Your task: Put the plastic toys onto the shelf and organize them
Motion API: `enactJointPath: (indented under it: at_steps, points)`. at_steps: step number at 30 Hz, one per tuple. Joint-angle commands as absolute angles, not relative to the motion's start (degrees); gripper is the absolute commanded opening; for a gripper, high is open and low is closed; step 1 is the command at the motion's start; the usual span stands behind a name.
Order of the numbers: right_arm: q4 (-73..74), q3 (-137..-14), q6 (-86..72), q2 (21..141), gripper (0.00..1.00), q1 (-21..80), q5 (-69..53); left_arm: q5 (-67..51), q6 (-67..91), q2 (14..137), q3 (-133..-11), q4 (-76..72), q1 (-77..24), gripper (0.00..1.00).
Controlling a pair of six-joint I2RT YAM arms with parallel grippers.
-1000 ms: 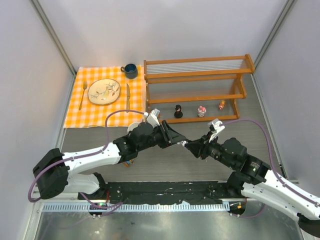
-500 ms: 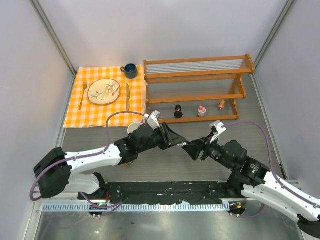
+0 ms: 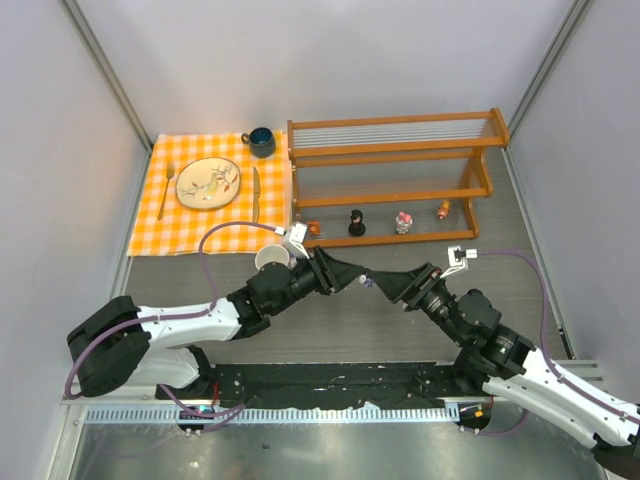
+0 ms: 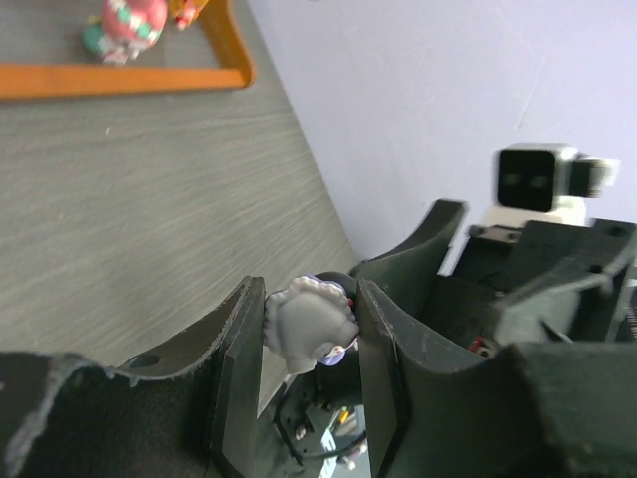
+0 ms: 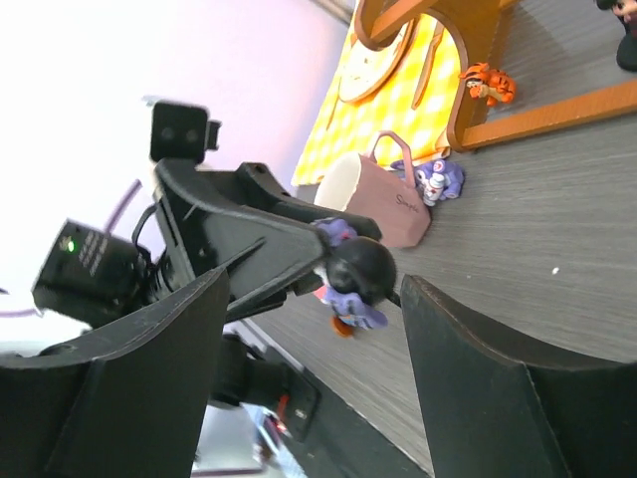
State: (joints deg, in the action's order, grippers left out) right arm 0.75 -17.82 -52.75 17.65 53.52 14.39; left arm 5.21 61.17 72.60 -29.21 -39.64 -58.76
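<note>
A small purple and black toy (image 4: 309, 324) (image 5: 356, 276) is pinched between my left gripper's fingers (image 4: 244, 339). My left gripper (image 3: 360, 281) is shut on it above the table's middle. Facing it, my right gripper (image 3: 392, 286) stands open, its fingers (image 5: 468, 349) on either side of the toy and apart from it. The wooden shelf (image 3: 390, 180) stands at the back. A black toy (image 3: 356, 222), a pink one (image 3: 403, 221) and a yellow-orange one (image 3: 443, 210) stand on its bottom rail. An orange tiger toy (image 5: 488, 82) is at the shelf's left end.
A white-and-pink mug (image 3: 272, 258) stands upright near the left arm, with another purple toy (image 5: 438, 179) beside it. The orange checked cloth (image 3: 160, 225) at back left carries a plate (image 3: 208, 183), fork, knife and a blue cup (image 3: 261, 141).
My right gripper has opened and let go of the purple toy, then drawn back a little. My left gripper keeps hold of the toy and has edged toward the shelf.
</note>
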Motion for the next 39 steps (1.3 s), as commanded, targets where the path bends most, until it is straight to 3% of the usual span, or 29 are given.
enactJointPath:
  at_steps: [1, 13, 31, 34, 39]
  points:
    - [-4.9, -16.0, -68.45, 17.75, 0.76, 53.7, 20.74, 7.65, 54.94, 70.58, -29.27, -53.17, -58.89, 0.0]
    - [-25.99, -5.37, -81.56, 18.1, 0.75, 53.61, 19.69, 6.51, 54.58, 71.98, -28.3, -60.38, -58.97, 0.0]
    - [-37.96, -4.48, -84.37, 26.36, 0.69, 53.7, 16.61, 4.31, 54.49, 76.82, -26.81, -66.88, -58.97, 0.0]
    - [-40.16, -3.7, -84.81, 27.68, 0.61, 53.61, 16.52, 3.96, 54.67, 77.25, -27.07, -67.06, -58.97, 0.0]
    - [-41.13, -2.64, -85.78, 27.51, 0.33, 53.7, 16.87, 4.22, 54.67, 77.17, -26.37, -67.59, -58.97, 0.0]
